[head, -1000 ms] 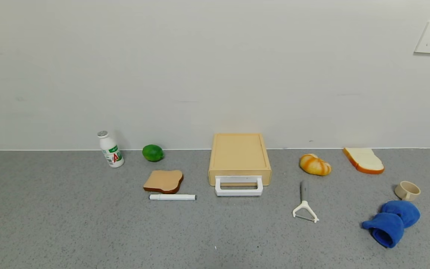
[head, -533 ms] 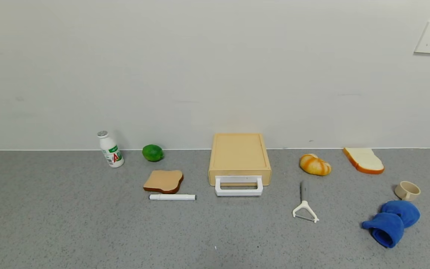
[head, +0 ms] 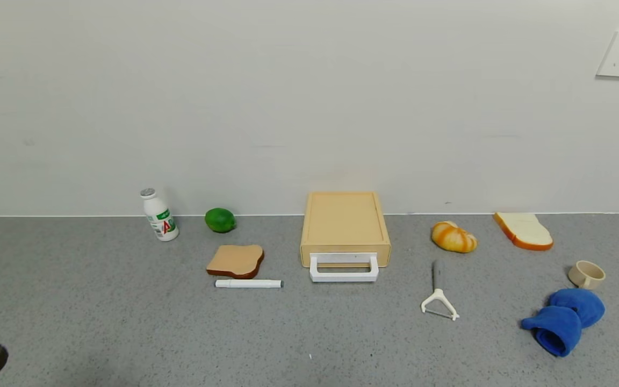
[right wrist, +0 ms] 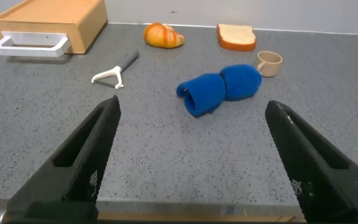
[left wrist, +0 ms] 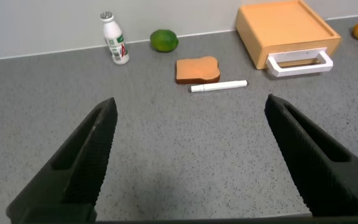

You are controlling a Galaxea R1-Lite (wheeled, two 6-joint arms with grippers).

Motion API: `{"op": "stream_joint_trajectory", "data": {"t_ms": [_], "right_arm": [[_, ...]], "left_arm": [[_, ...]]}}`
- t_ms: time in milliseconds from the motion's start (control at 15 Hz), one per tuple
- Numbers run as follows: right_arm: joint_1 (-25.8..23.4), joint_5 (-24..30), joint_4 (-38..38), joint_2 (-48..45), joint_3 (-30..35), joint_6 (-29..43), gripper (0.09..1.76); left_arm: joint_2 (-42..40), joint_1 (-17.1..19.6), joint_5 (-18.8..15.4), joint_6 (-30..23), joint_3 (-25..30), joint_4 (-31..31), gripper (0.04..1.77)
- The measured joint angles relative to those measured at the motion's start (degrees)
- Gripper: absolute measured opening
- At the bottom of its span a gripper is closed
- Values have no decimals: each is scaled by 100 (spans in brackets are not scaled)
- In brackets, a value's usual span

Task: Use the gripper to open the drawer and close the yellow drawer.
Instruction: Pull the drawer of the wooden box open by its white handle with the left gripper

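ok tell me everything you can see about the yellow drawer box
The yellow drawer is a flat, pale yellow-tan box that looks like plastic, with a raised rim around its smooth top. A white rectangular loop handle sticks out from its front, towards the robot. The tray looks pushed in, so it appears shut. It sits flat on the grey speckled counter, its back close to the wall, though contact is unclear. Nothing rests on it and neither gripper touches it.

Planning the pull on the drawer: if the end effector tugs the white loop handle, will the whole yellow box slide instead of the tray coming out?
Possibly. The yellow drawer looks like a light plastic box lying loose on the speckled countertop, so it may slide forward. Its low, flat shape makes tipping unlikely. The handle looks rigid, so it should not flex.
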Motion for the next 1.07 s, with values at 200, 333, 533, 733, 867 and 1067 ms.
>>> {"op": "stream_joint_trajectory", "data": {"t_ms": [200, 333, 533, 733, 867, 1067], "right_arm": [[0, -2, 0, 0, 0, 0, 171], [0, 0, -2, 0, 0, -2, 171], [0, -2, 0, 0, 0, 0, 171], [0, 0, -2, 0, 0, -2, 171], [0, 0, 0, 0, 0, -2, 171], [0, -2, -2, 0, 0, 0, 171]], "left_arm": [[1474, -23, -7, -7, -1331, 664, 172], [2433, -152, 26, -44, -2083, 992, 172], [3751, -708, 440, -379, -2942, 1185, 172], [4964, -1497, 1036, -740, -3749, 1240, 172], [5703, -1954, 1276, -1029, -4325, 1303, 172], [6778, -2452, 1491, -1523, -5405, 1703, 172]]}}
